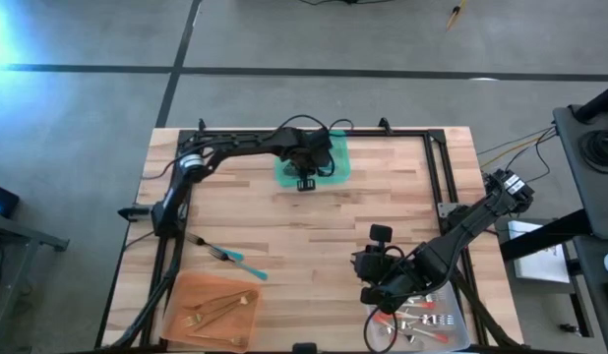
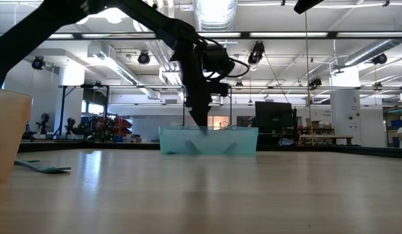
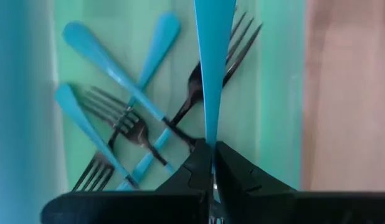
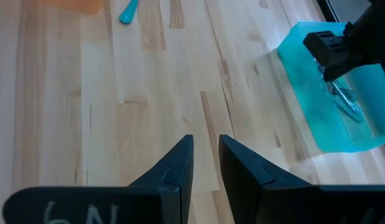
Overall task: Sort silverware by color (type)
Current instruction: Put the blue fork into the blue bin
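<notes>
Left tool [image 3: 212, 163] clamps a teal-handled utensil [image 3: 214, 62] over the teal tray [image 1: 335, 169]; two teal forks remain on the worktop [image 1: 314, 231]; right tool [image 4: 205, 155] slightly apart, empty.

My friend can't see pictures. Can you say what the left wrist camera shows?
The left gripper has its fingers shut on a teal-handled utensil held over the teal tray. Several teal-handled forks lie crossed inside the tray.
</notes>
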You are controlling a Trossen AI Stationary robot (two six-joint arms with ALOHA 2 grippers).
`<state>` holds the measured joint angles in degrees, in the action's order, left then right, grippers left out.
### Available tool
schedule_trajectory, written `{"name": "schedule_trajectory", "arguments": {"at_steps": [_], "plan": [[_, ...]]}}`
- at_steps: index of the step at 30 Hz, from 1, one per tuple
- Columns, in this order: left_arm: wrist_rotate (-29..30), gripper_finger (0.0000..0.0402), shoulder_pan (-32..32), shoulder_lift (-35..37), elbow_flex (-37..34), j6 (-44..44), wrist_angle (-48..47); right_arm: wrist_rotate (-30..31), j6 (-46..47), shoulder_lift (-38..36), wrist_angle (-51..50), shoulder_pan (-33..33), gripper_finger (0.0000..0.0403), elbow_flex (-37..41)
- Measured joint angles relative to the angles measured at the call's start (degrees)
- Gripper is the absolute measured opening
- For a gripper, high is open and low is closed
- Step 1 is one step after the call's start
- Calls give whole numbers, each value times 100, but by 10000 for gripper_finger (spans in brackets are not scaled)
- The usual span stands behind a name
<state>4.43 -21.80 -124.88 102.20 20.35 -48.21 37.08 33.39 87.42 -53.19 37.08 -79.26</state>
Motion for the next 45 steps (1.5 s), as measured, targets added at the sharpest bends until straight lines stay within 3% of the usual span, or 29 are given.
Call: {"name": "schedule_trajectory", "arguments": {"at_steps": [5, 12, 18, 21, 29, 36, 41, 45], "plan": [[-95, 12, -5, -26, 48, -224, 38, 0, 0, 0, 9, 1, 68, 0], [-161, 105, -48, 17, 48, -258, -292, 1, 0, 0, 17, 0, 68, 0], [-1322, 130, -47, 561, 7, -148, -582, 1, 0, 0, 22, 0, 68, 0], [-1439, 129, 61, 1109, -227, -439, -582, 2, 0, 0, 37, 2, 68, 0], [-670, 127, 981, 3170, -2098, -1360, -534, 0, 0, 0, 172, 1, 68, 0], [-360, 127, 2784, 4927, -4283, -3643, -409, 0, 0, 0, 171, 2, 68, 0], [-200, 127, 4073, 5660, -5206, -5018, -391, 2, 0, 0, 170, 1, 68, 0], [-189, 127, 4657, 5865, -5753, -5404, -266, 2, 0, 0, 173, 2, 68, 0]]}}
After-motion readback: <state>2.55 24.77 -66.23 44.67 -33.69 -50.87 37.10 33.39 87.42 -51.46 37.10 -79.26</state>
